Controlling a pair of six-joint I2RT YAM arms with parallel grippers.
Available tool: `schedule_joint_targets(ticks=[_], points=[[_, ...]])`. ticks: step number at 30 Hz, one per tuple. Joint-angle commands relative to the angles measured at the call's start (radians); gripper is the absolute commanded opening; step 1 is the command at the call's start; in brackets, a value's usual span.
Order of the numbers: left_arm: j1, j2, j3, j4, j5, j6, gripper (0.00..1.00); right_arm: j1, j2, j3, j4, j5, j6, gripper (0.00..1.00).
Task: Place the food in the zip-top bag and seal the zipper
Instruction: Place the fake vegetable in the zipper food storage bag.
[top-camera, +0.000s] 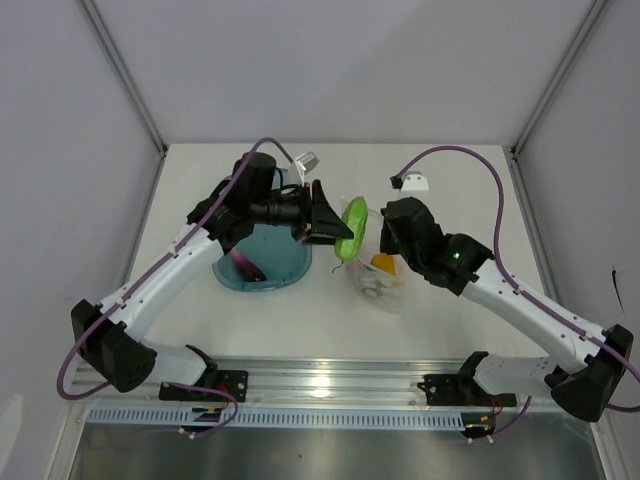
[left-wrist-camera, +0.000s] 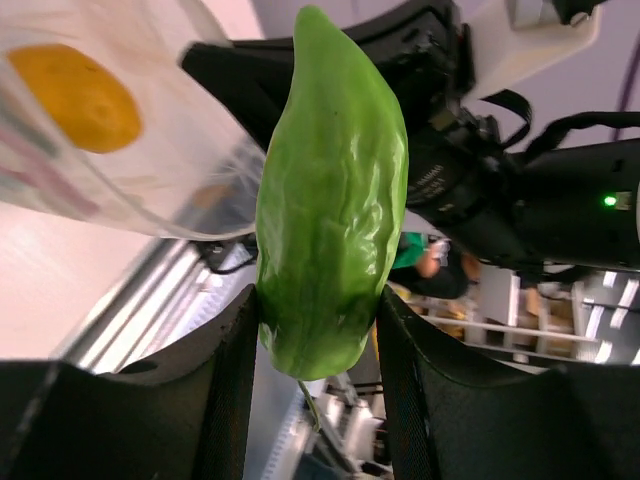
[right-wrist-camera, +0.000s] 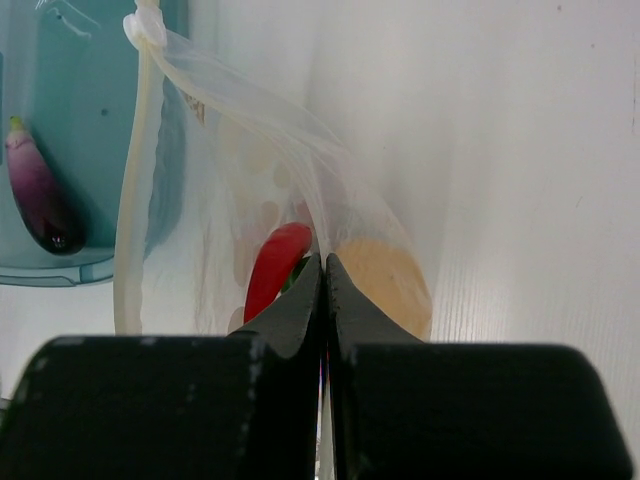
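My left gripper (top-camera: 335, 228) is shut on the light green pod (top-camera: 353, 229), which fills the left wrist view (left-wrist-camera: 332, 200), and holds it at the mouth of the zip-top bag (top-camera: 378, 280). My right gripper (right-wrist-camera: 323, 262) is shut on the bag's clear dotted plastic (right-wrist-camera: 250, 150) and holds it up. Inside the bag I see the red chili (right-wrist-camera: 275, 268) and the yellow-orange piece (right-wrist-camera: 385, 280), which also shows in the top view (top-camera: 383, 263) and the left wrist view (left-wrist-camera: 85, 95). The purple piece (top-camera: 245, 266) lies in the teal tub (top-camera: 262, 265), also seen in the right wrist view (right-wrist-camera: 35, 195). The zipper strip (right-wrist-camera: 135, 180) runs along the bag's open edge.
A small white part (top-camera: 414, 183) is fixed to my right arm's wrist, and a small grey object (top-camera: 305, 160) is fixed to my left arm's wrist. The metal rail (top-camera: 320, 385) runs along the near edge.
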Motion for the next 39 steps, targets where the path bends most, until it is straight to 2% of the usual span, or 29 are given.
schedule_joint_targets(ticks=[1,4,10,12,18,19,20,21,24,25,27,32,35,39], points=[[-0.025,-0.040,-0.071,0.185,0.095,-0.217,0.01,0.015,-0.001,0.043,0.023,0.052,0.006,0.00],[-0.048,-0.060,-0.152,0.266,0.047,-0.381,0.01,0.033,-0.001,0.059,0.020,0.079,-0.007,0.00],[-0.056,0.000,-0.200,0.289,0.040,-0.533,0.01,0.055,-0.006,0.063,0.015,0.093,-0.007,0.00],[-0.058,-0.013,-0.223,0.297,-0.013,-0.560,0.01,0.061,-0.010,0.069,0.010,0.098,-0.005,0.00],[-0.055,-0.039,-0.223,0.185,-0.159,-0.566,0.03,0.067,-0.026,0.074,0.006,0.107,-0.005,0.00],[-0.055,-0.037,-0.226,0.184,-0.170,-0.578,0.11,0.069,-0.026,0.074,0.009,0.107,-0.005,0.00],[-0.056,-0.036,-0.229,0.187,-0.176,-0.583,0.35,0.070,-0.026,0.072,0.010,0.107,-0.007,0.00],[-0.056,-0.029,-0.230,0.190,-0.179,-0.590,0.47,0.070,-0.027,0.071,0.009,0.107,-0.007,0.00],[-0.058,-0.013,-0.218,0.197,-0.165,-0.581,0.69,0.070,-0.026,0.068,0.006,0.106,-0.007,0.00],[-0.058,-0.014,-0.198,0.167,-0.168,-0.572,0.82,0.072,-0.027,0.066,0.007,0.107,-0.005,0.00],[-0.056,-0.023,-0.187,0.136,-0.193,-0.551,0.98,0.072,-0.032,0.063,0.004,0.110,-0.007,0.00],[-0.058,-0.055,-0.166,0.092,-0.222,-0.500,1.00,0.072,-0.041,0.053,0.009,0.119,-0.008,0.00],[-0.056,-0.092,-0.143,0.061,-0.265,-0.397,1.00,0.072,-0.041,0.049,0.007,0.118,-0.007,0.00],[-0.058,-0.173,-0.100,0.033,-0.373,-0.183,0.99,0.072,-0.044,0.045,0.012,0.118,-0.004,0.00]])
